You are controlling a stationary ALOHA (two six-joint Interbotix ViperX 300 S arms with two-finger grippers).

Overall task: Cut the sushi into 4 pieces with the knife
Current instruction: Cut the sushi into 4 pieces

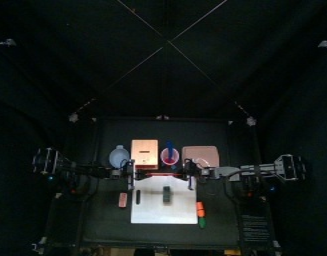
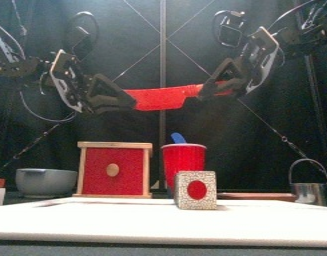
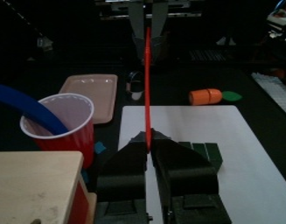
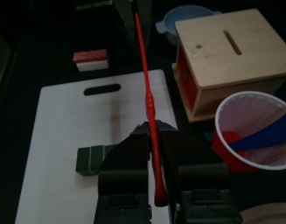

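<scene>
Top view: both arms meet in the middle, over the white board (image 1: pixel 166 205) on the tabletop.

Front view: the left pincer (image 2: pixel 112 97) and right pincer (image 2: pixel 210 88) each clamp one end of the red knife (image 2: pixel 159 97) high up, maybe to pass it across.

Left wrist view: the sushi (image 3: pixel 212 154) lies on the board, lower right.

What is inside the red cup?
A blue toy knife sticks out of the red cup; the right wrist view shows a red piece beside it. The cup's wall hides their lower ends.
</scene>
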